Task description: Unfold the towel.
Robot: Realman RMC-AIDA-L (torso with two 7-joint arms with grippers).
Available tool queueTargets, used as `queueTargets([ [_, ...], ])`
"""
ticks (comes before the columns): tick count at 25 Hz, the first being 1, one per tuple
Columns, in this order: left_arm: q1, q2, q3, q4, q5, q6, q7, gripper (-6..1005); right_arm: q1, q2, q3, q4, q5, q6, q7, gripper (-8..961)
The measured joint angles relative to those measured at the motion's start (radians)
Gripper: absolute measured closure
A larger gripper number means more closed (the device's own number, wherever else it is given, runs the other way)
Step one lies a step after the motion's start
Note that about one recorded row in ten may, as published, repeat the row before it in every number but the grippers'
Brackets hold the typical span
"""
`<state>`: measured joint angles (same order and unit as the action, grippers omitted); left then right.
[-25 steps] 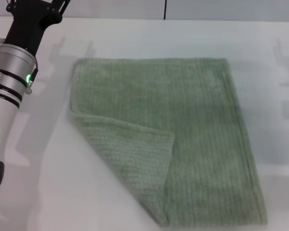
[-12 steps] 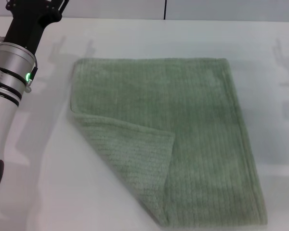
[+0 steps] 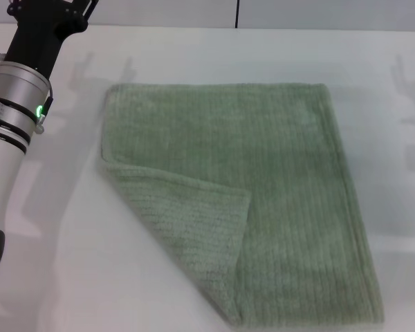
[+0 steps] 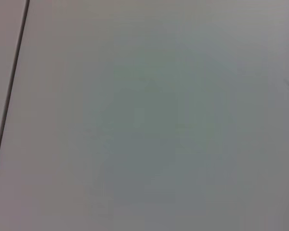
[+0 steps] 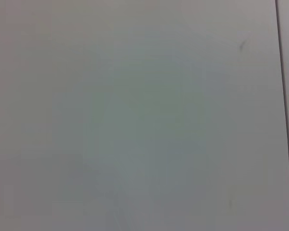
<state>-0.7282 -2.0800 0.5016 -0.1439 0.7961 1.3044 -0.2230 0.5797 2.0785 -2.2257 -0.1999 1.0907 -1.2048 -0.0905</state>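
The sage-green towel (image 3: 277, 180) lies flat on the white table (image 3: 194, 55) in the head view. Its near-left corner (image 3: 194, 228) is folded over onto the cloth as a paler triangle, with its tip near the towel's middle. My left arm (image 3: 14, 104) rises at the far left, clear of the towel. The black body of the left gripper (image 3: 45, 21) is cut off by the top edge of the view. The right gripper is out of view. Both wrist views show only bare pale surface.
A dark seam (image 3: 236, 14) runs across the back wall behind the table. Bare table top lies to the left (image 3: 69, 263) and right (image 3: 401, 194) of the towel. A thin dark line (image 4: 9, 91) crosses the left wrist view.
The left arm has not moved. The towel has not moved.
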Motion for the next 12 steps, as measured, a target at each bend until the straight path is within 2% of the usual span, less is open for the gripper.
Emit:
queueTargets([
  [12, -0.004, 0.000, 0.006, 0.011, 0.000, -0.004, 0.001, 166, 0.003, 0.000, -0.002, -0.003, 0.000, -0.001, 0.001, 252],
])
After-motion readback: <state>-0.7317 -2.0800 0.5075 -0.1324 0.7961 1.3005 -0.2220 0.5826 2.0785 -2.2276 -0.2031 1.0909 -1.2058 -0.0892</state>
